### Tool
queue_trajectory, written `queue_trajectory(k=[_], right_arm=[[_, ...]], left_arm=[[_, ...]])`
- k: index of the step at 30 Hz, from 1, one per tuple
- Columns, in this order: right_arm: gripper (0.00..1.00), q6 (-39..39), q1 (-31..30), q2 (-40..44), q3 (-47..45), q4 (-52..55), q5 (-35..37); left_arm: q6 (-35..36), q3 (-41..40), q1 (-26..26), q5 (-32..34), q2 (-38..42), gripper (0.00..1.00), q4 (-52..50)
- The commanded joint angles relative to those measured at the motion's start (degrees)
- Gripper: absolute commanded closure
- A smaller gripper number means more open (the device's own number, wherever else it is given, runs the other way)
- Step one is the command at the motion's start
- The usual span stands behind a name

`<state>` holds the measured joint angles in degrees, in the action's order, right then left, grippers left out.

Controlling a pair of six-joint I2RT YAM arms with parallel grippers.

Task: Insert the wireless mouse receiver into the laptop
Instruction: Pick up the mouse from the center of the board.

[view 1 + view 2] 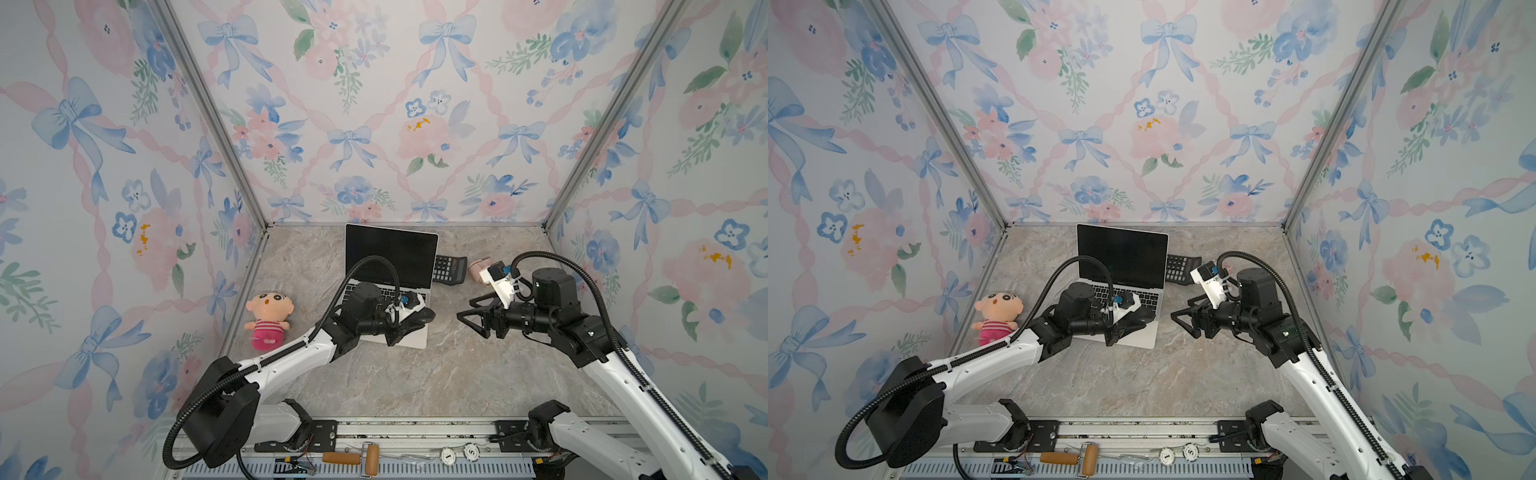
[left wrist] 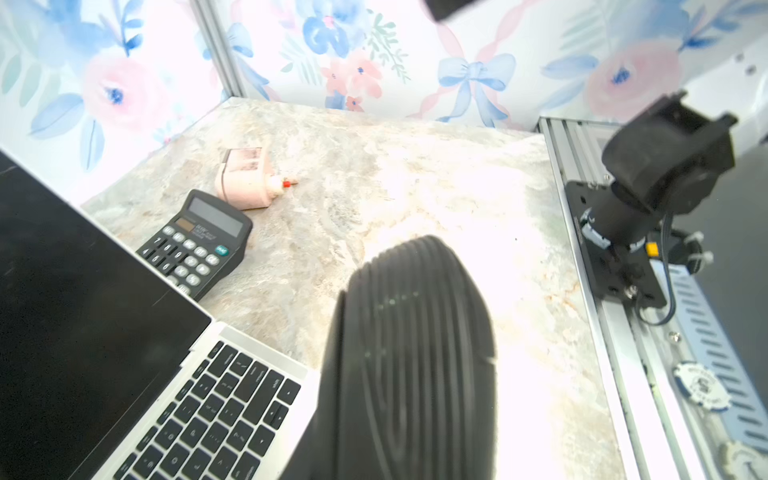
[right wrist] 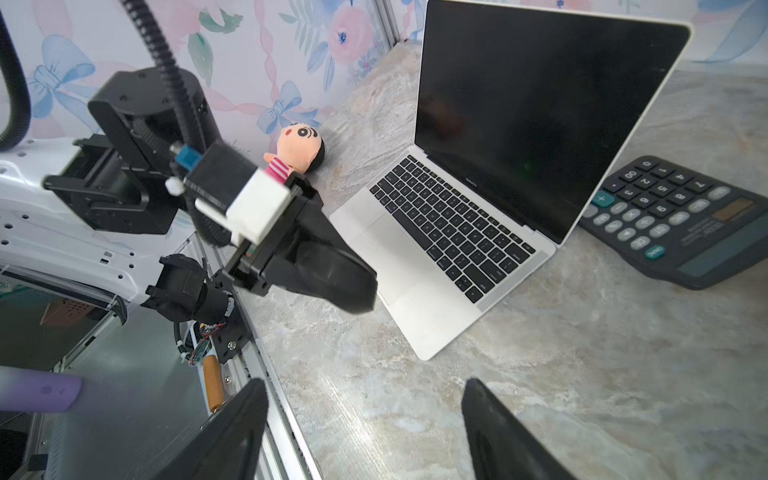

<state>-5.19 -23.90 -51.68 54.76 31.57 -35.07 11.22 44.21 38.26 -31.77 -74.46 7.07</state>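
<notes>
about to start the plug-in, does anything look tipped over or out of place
A small pink bottle lies on its side next to the calculator. The laptop sits slightly askew. Nothing looks spilled or broken.

Floral walls [image 1: 374, 104], marbled tabletop [image 1: 415, 374]

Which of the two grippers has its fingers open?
The right gripper: its fingers stand far apart above the table, whereas the left gripper holds them closed around the black mouse above the laptop.
</notes>
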Motion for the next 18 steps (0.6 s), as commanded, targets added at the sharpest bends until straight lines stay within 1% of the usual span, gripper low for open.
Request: queue_trajectory(k=[1,4,5,6,8,14,16,18], right_arm=[[0.23,0.1,-5.2,-1.5,0.4,-6.1,4.4],[0.11,7.3,-15.3,-4.3,5.0,-0.3,16.4],[0.08,8.8,-17.5,-5.6,6.3,0.8,17.9],[0.07,9.5,-18.6,-7.1,7.5,1.4,18.0],[0.08,9.6,-18.8,-9.0,8.8,1.8,17.1],[0.21,9.5,-18.6,-12.2,10.5,0.2,14.8],[0.24,9.1,-17.5,-13.1,11.0,0.6,14.2],[0.26,7.6,-15.3,-13.8,10.6,-0.1,12.0]], left_arm=[[-6.0,9.3,-2.5,-8.9,-3.4,1.0,-13.5],[-3.7,13.2,-3.8,-15.5,-6.8,0.99,-20.6],[-3.6,13.8,-4.5,-18.2,-7.8,0.99,-21.5],[-3.7,14.5,-5.2,-21.0,-8.8,0.99,-22.3],[-3.7,15.9,-5.8,-24.4,-10.5,0.99,-23.8],[-3.4,17.0,-6.0,-28.9,-12.4,0.99,-24.8],[-2.6,16.9,-6.0,-30.0,-12.3,0.99,-24.8],[-1.7,16.8,-6.0,-31.2,-12.3,0.98,-24.8]])
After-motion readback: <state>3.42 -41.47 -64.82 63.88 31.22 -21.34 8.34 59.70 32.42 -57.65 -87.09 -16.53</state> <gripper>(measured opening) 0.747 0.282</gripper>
